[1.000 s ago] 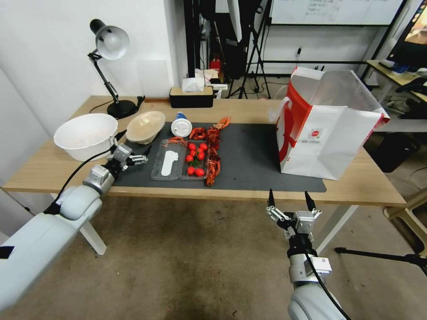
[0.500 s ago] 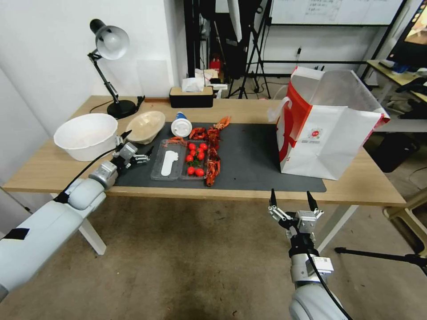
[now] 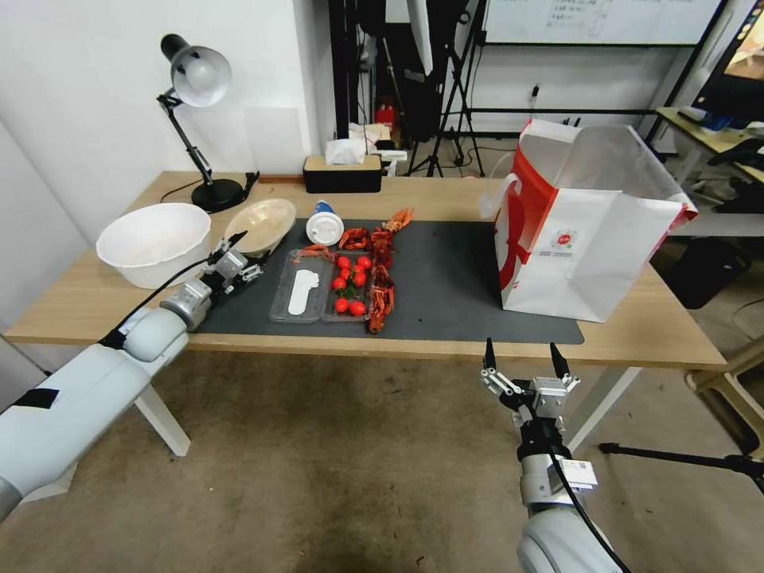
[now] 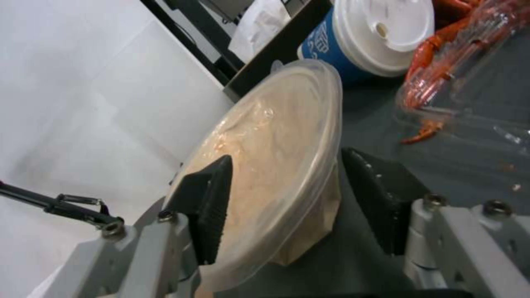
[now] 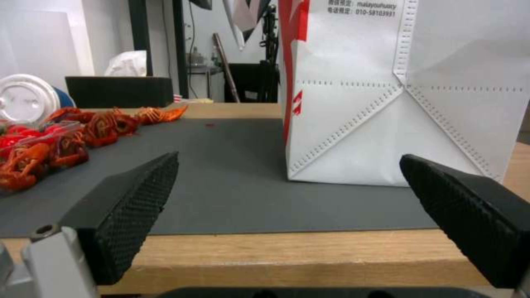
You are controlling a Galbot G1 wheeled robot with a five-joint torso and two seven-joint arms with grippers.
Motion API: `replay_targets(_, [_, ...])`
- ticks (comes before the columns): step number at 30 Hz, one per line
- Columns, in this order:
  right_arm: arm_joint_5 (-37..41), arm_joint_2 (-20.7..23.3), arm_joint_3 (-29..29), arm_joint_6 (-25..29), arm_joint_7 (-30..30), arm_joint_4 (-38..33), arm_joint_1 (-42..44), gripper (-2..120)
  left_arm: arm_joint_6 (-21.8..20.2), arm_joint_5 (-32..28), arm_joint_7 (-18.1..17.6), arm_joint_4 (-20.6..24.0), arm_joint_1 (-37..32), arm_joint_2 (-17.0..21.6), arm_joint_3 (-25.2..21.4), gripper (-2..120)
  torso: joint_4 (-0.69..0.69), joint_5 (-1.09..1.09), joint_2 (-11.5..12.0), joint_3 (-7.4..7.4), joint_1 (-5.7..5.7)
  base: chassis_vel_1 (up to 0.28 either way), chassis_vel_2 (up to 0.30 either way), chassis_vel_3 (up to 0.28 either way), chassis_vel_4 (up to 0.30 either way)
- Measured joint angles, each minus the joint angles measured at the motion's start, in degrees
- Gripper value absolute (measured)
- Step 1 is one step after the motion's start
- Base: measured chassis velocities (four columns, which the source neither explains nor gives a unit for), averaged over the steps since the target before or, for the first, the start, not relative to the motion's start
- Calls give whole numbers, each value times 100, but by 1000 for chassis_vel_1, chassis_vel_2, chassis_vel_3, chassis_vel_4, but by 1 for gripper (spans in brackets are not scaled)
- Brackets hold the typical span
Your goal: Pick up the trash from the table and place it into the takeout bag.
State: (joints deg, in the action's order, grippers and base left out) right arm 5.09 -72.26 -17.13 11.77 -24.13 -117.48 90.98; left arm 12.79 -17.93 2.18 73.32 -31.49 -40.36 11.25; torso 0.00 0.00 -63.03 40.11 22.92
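Your left gripper (image 3: 241, 253) is partly closed and closing at the mat's (image 3: 446, 286) left edge, fingers straddling the near rim of the tilted beige bowl (image 3: 261, 225). In the left wrist view the bowl's rim (image 4: 309, 157) sits between the two black pads (image 4: 213, 203), and you can't tell whether either pad is touching it yet. The bowl leans on its side on the mat's far-left corner, just beside the big white bowl (image 3: 153, 240) that stands on the bare wood of the table (image 3: 637, 330) near its left edge.

Just past the beige bowl, the blue cup with a white lid (image 3: 322, 224) lies on its side at the mat's far edge. Toward the mat's centre you've got the clear plastic tray (image 3: 318, 286) holding cherry tomatoes (image 3: 348, 285) and a white strip, with crayfish shells (image 3: 380, 274) strung along its right side from the far edge toward the near edge.

Your right gripper (image 3: 519, 362) is held just in front of the table's near edge, a little above its top, fingers pointing forward and spread wide, holding nothing. Its wrist view looks level across the mat at the takeout bag (image 5: 403, 91). The bag (image 3: 585, 223) stands upright and open on the mat's right end, its silvery lining showing at the mouth.
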Motion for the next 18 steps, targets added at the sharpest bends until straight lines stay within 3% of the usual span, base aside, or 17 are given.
replay_targets(6, [0,-5,0,13,0,9,-1,100,-1,-16,66,-18,63,47,78,49,0,0,-1,0,0,0,0,0,0])
replay_targets(10, [0,-18,2,39,0,24,0,100,-5,-20,149,-65,138,80,145,31,0,0,0,0,0,0,0,0,0])
replay_targets(16, [0,-18,2,46,0,24,3,100,-5,-22,189,-65,192,97,180,15,0,0,0,0,0,0,0,0,0])
replay_targets(18, [-1,-22,2,49,0,24,3,100,9,-24,216,-55,232,102,209,3,1,0,-1,0,0,0,0,0,0])
